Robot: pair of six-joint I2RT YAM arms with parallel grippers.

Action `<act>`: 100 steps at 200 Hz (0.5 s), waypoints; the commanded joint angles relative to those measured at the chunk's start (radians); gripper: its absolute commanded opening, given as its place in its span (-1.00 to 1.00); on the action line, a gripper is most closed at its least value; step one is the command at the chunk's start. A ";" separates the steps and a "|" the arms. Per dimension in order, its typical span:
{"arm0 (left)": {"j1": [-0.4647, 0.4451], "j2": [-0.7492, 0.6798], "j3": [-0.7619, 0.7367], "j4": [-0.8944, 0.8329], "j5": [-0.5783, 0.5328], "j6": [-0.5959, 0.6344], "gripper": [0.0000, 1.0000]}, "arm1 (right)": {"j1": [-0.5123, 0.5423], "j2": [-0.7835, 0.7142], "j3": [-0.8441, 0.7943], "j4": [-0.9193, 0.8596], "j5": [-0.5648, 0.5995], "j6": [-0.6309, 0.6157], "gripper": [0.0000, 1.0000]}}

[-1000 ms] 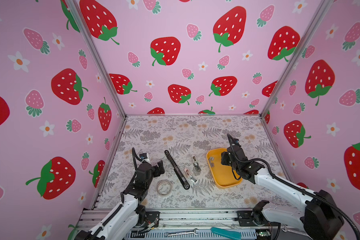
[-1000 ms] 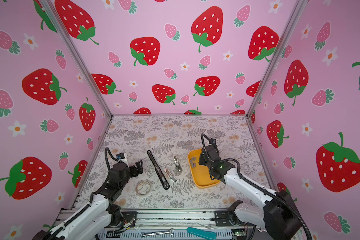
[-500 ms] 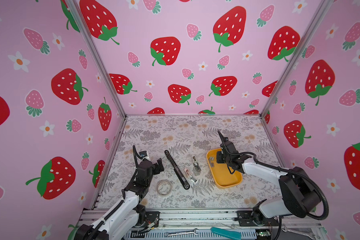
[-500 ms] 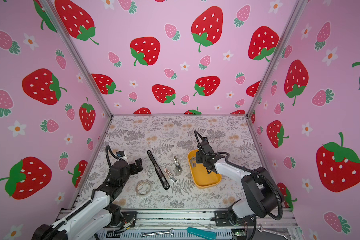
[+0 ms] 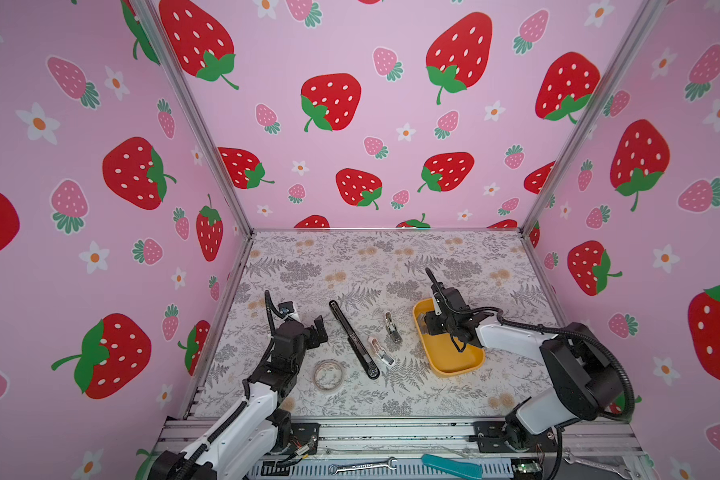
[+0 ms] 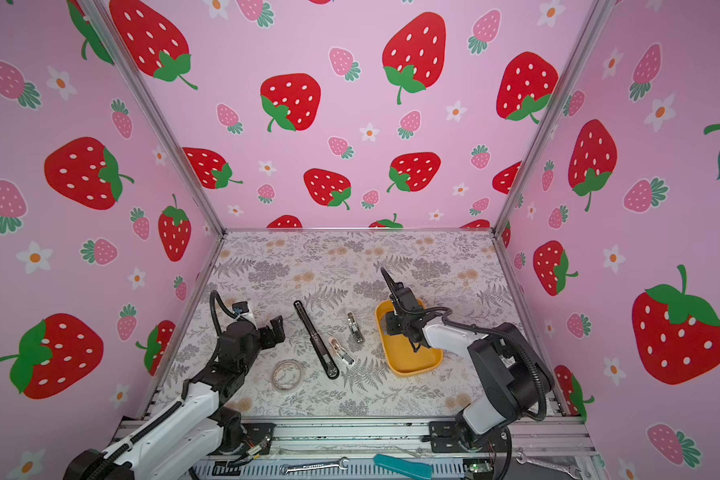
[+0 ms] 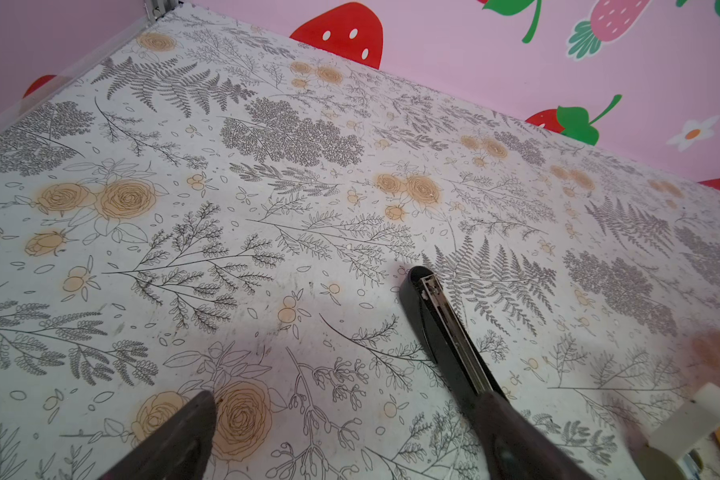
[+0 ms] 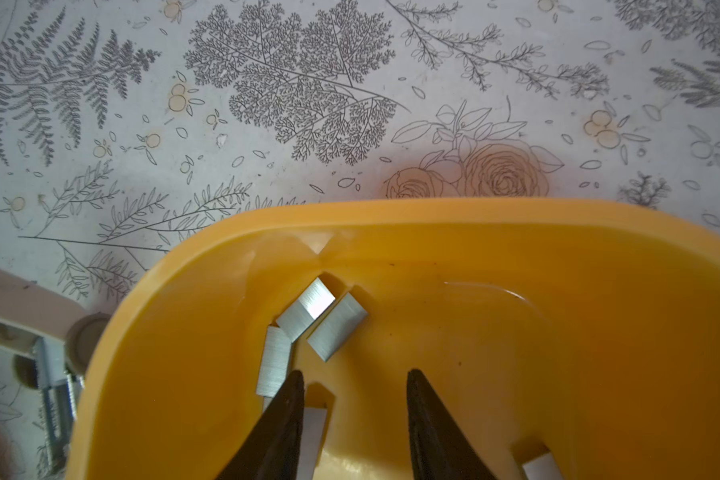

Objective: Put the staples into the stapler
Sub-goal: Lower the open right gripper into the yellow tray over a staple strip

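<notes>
**Staple strips in the yellow tray; both sets of fingers empty**

- **Staples** [image 8: 306, 311]: short, flat, grey metal strips. They lie loose on the floor of a shallow yellow plastic tray [image 8: 433, 216] with rounded corners. Three strips cluster near one corner wall, touching or overlapping. Parts of others show behind the fingers.
- **Tray position**: in both top views it stands on the right half of the floral-printed bench [image 5: 350, 257]. The strips are at its far end.
- **Right fingers** [image 8: 283, 415]: black and tapered, reaching down into the tray's far end. They are parted by a moderate gap, with nothing between them and no strip grasped. In the right wrist view one finger crosses the edge of a strip. Whether it touches the strip cannot be told.
- **Left fingers** [image 5: 319, 326]: spread wide and released, holding nothing, above the left part of the bench.
- **Long black stapler** [image 5: 353, 338]: opened out flat, with its metal channel facing up. It lies slantwise between the left arm and the tray, just beside the left fingers.
- **Small pink-and-white stapler** [image 5: 378, 350]: close beside the black stapler's near end.
- **Small silver stapler** [image 5: 393, 328]: between the black stapler and the tray, touching neither.
- **Roll of clear tape** [image 5: 328, 375]: lying flat near the black stapler's near end.
</notes>
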 commanded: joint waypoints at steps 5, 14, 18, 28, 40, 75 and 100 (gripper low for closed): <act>-0.002 0.007 0.024 0.020 -0.005 0.005 0.98 | 0.013 -0.002 -0.030 -0.004 -0.006 -0.012 -0.14; -0.002 0.016 0.028 0.018 -0.007 0.007 0.98 | 0.018 0.001 -0.030 -0.003 -0.012 -0.015 -0.14; -0.002 0.022 0.031 0.019 -0.006 0.005 0.98 | 0.020 0.002 -0.027 -0.005 -0.013 -0.017 -0.14; -0.002 0.035 0.038 0.015 -0.003 0.006 0.98 | 0.026 0.004 -0.019 -0.012 -0.015 -0.020 -0.14; -0.002 0.048 0.045 0.013 -0.002 0.005 0.98 | 0.032 0.003 -0.018 -0.011 -0.017 -0.023 -0.14; -0.002 0.057 0.050 0.011 0.000 0.006 0.98 | 0.037 0.011 -0.020 -0.013 -0.022 -0.024 -0.15; -0.002 0.053 0.048 0.011 -0.001 0.006 0.98 | 0.038 0.016 -0.023 -0.021 -0.011 -0.020 -0.15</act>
